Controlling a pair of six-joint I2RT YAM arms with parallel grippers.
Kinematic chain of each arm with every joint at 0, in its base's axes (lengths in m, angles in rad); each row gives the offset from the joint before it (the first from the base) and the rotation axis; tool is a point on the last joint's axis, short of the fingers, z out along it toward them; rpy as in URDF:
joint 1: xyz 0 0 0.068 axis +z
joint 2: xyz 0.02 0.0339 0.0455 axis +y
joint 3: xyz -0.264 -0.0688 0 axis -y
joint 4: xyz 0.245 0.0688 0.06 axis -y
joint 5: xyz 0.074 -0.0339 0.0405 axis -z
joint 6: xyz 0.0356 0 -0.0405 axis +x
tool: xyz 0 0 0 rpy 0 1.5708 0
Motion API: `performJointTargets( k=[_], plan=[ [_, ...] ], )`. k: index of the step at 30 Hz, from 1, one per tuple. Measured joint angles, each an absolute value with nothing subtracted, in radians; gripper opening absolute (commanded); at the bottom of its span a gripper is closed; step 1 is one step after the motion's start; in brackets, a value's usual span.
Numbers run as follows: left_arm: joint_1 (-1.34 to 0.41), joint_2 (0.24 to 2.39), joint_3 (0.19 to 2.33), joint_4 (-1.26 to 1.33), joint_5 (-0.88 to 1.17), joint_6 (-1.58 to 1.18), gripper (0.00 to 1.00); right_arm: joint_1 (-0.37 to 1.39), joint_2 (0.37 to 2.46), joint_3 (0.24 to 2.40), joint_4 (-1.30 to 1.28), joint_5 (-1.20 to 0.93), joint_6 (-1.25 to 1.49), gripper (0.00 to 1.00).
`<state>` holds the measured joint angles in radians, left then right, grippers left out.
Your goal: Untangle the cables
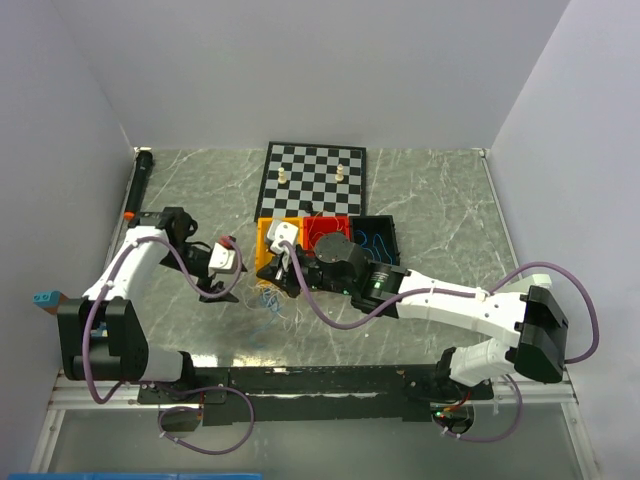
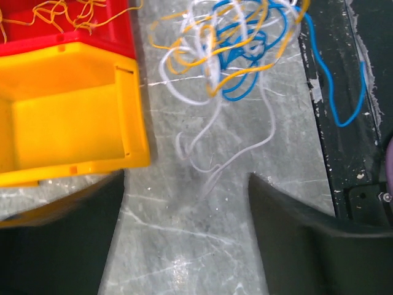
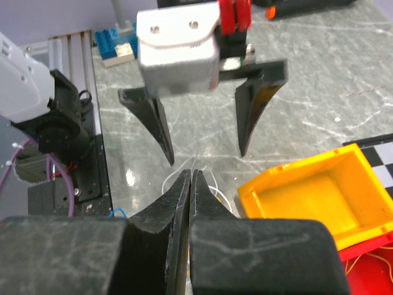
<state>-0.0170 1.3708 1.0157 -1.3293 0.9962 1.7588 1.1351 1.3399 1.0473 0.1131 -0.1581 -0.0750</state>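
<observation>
The cables hang in a tangle of blue, orange-yellow and whitish wires from my right gripper, above the marble table, in front of the yellow bin. In the left wrist view the tangle sits ahead, and a whitish loop trails toward my open left gripper, which holds nothing. My right gripper is shut, its tips just above whitish strands. A bit of orange wire shows between its pads. My left gripper faces it, open. In the top view the left gripper and right gripper flank the tangle.
Yellow bin, red bin holding orange wires, and a dark bin holding blue wires stand in a row. A chessboard with pieces lies behind them. A black rail runs along the near edge. Lego bricks lie at the left.
</observation>
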Motion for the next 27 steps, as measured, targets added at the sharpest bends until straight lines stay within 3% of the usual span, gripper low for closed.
performJointTargets(
  k=[3,7,8,9,10,19,27],
  plan=[
    [-0.026,1.374,1.016,-1.330,0.993,1.759,0.43,1.132,1.341,1.049,0.121,-0.155,-0.074,0.00],
    [-0.026,1.402,1.021,-1.329,0.994,1.752,0.37,1.126,1.341,1.049,0.127,-0.154,-0.066,0.00],
    [-0.027,1.407,1.023,-1.328,0.994,1.751,0.32,1.124,1.341,1.049,0.129,-0.154,-0.064,0.00],
    [-0.028,1.411,1.024,-1.328,0.994,1.750,0.22,1.123,1.341,1.049,0.131,-0.154,-0.060,0.00],
    [-0.030,1.412,1.024,-1.328,0.994,1.748,0.01,1.123,1.341,1.049,0.132,-0.154,-0.060,0.00],
    [-0.048,1.448,1.050,-1.329,0.992,1.726,0.01,1.102,1.319,1.043,0.126,-0.142,-0.045,0.00],
    [-0.028,1.538,1.049,-1.235,0.926,1.611,0.01,1.064,1.105,0.995,0.060,-0.102,-0.046,0.00]
  ],
)
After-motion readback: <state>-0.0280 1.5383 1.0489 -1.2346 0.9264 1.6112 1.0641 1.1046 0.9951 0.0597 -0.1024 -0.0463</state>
